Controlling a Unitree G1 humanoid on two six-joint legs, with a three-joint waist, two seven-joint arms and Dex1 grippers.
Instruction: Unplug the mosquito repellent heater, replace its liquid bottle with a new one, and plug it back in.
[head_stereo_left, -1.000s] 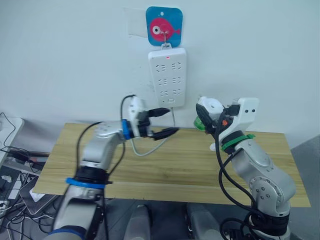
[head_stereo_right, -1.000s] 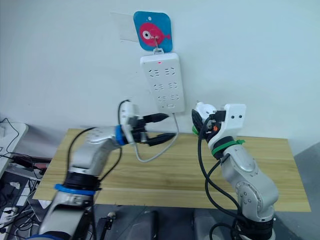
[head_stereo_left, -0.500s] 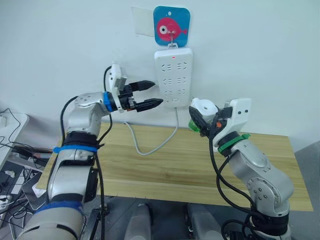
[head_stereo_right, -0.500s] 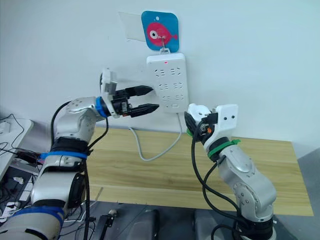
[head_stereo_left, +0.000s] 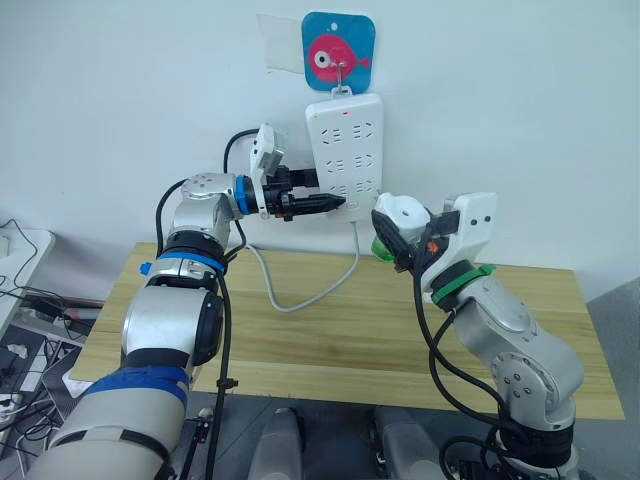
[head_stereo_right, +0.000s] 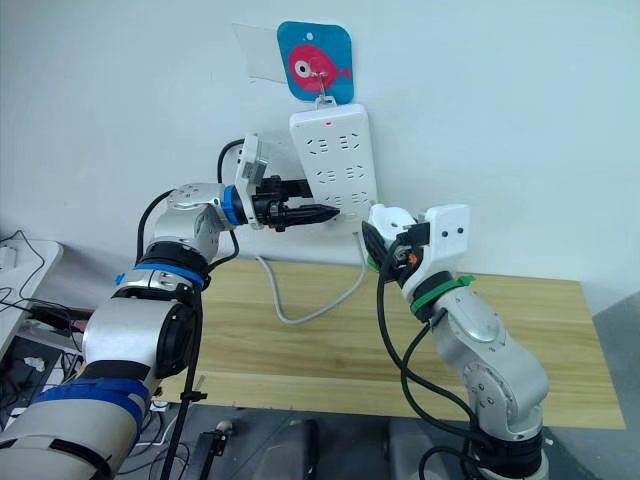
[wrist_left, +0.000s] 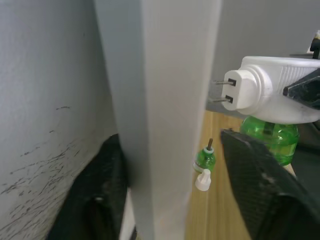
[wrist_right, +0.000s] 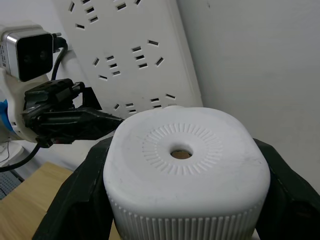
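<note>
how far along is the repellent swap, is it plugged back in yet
Done, apparently: the heater is off the power strip with a green bottle fitted beneath, while another green bottle and a loose white cap sit on the table. In hand: the right gripper holds the heater, prongs facing the strip; the left gripper is at the strip's edge. Left: plugging in.

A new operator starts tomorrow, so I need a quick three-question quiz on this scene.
1. True or false: the small white rounded plastic heater is plugged into the long white wall power strip.
2. Which gripper holds the heater? A) left gripper B) right gripper C) neither
3. Fill in: the translucent bottle fitted under the heater is ____.
Key: 1 false, its prongs are bare; 2 B; 3 green.
</note>
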